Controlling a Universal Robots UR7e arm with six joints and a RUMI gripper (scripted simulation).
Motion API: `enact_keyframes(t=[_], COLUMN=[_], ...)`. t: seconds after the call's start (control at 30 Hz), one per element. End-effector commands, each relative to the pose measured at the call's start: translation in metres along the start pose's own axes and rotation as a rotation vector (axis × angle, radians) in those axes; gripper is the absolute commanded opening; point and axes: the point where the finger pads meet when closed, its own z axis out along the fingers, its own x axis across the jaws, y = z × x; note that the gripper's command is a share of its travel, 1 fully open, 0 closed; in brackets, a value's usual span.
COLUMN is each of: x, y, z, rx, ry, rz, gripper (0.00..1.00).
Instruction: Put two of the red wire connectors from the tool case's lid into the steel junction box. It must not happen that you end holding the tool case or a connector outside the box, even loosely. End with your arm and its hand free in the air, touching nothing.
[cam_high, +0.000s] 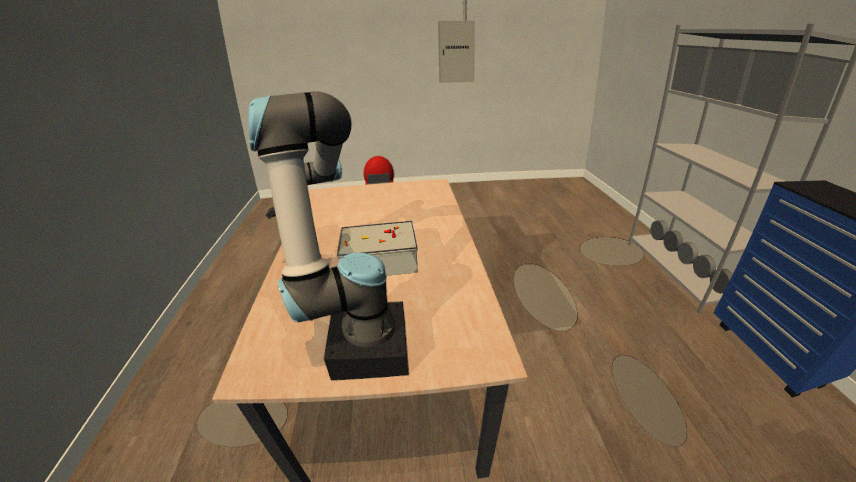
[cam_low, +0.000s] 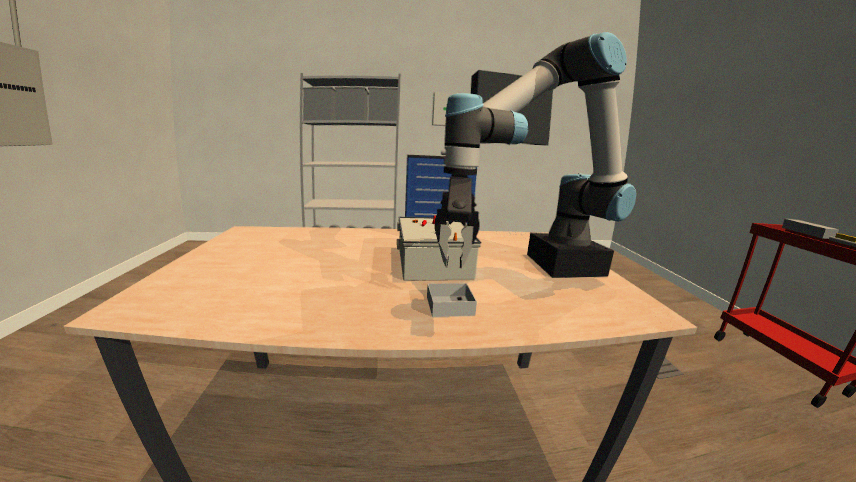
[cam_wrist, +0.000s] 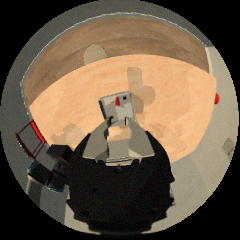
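The steel junction box (cam_low: 452, 299) is a small open grey tray on the table, just in front of the tool case (cam_low: 437, 258). In the wrist view the junction box (cam_wrist: 118, 107) holds one red wire connector (cam_wrist: 116, 101), lying free. My gripper (cam_low: 452, 263) hangs straight above the box, well clear of it, with its fingers a little apart and nothing between them; it also shows in the wrist view (cam_wrist: 120, 131). Several red and orange connectors (cam_high: 389, 232) lie on the tool case's lid (cam_high: 377, 238). In the top view the arm hides my gripper.
The arm's black base (cam_low: 570, 254) stands on the table to the right of the case. A red cart (cam_low: 796, 287) stands off the table's right side. A shelf rack (cam_high: 742, 149) and a blue drawer cabinet (cam_high: 796, 281) stand by the far wall.
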Motion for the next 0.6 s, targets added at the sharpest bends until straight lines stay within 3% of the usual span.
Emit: enact_keyframes(t=[0.0,0.17,0.57], x=[0.000,0.000,0.000], y=[0.000,0.000,0.000], z=[-0.043,-0.068,-0.076], rx=[-0.001,-0.001,-0.001], ry=[-0.002,-0.002,-0.002], rz=[0.000,0.000,0.000], gripper=[0.18,0.18,0.18])
